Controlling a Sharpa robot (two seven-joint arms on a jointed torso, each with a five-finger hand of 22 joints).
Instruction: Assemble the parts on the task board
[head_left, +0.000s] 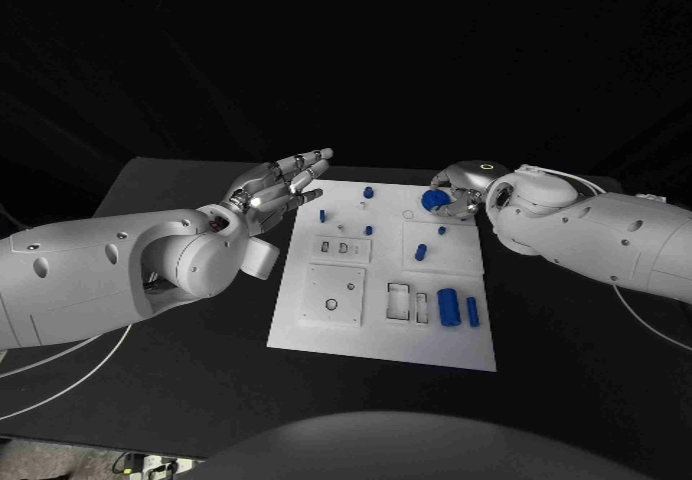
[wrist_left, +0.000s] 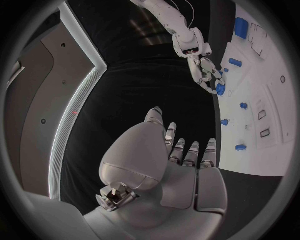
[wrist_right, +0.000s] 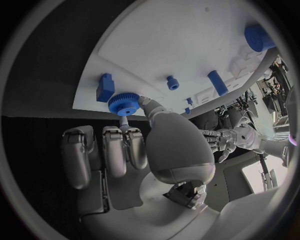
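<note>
The white task board (head_left: 378, 345) lies in the middle of the black table. My right hand (head_left: 459, 188) is at the board's far right corner and pinches a blue gear (head_left: 434, 200) between thumb and a finger; the right wrist view shows the gear (wrist_right: 124, 103) at the board's edge, beside a blue block (wrist_right: 105, 87). My left hand (head_left: 281, 184) hovers by the board's far left corner, fingers straight and apart, holding nothing. The left wrist view shows that hand (wrist_left: 178, 167) open, and beyond it the right hand (wrist_left: 204, 67) with the gear (wrist_left: 220, 89).
Two blue cylinders (head_left: 449, 305) lie side by side at the board's near right. Small blue pegs (head_left: 421, 252) stand scattered over the far half. A raised square plate (head_left: 335, 295) and slotted recesses (head_left: 407, 302) occupy the near half. Bare black table surrounds the board.
</note>
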